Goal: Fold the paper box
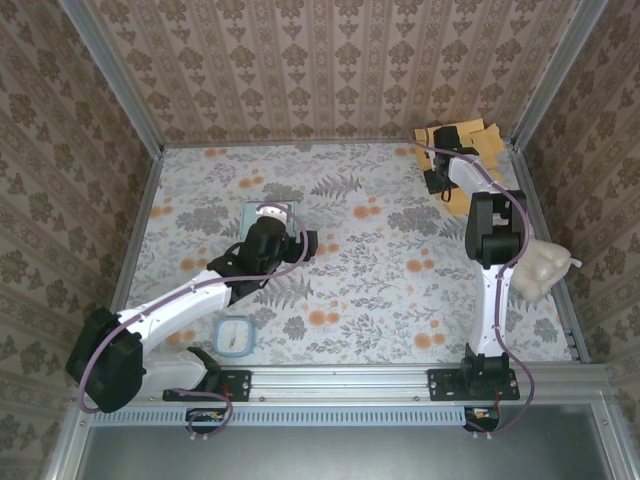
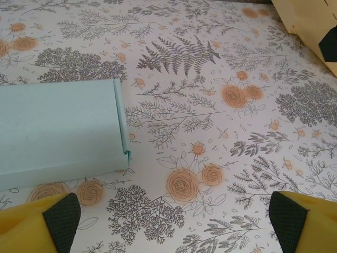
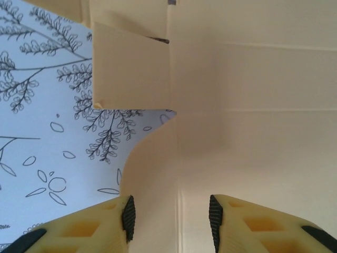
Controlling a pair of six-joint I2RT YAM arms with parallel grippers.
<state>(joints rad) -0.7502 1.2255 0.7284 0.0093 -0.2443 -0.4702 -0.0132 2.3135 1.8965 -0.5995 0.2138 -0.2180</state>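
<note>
Paper box (image 3: 253, 105): flat yellow card, unfolded, at far right corner of table (image 1: 380, 290), beneath right gripper (image 3: 168, 215), whose fingers are parted. Left gripper (image 2: 174, 219): spread wide, empty, near folded green box (image 2: 58, 132).

A floral cloth (image 1: 380, 270) covers the table: grey ferns, orange roses. At seven o'clock lies a small square dish (image 1: 235, 337), white with a blue rim. At three o'clock, by the edge, sits a pale crumpled lump (image 1: 543, 265).
</note>
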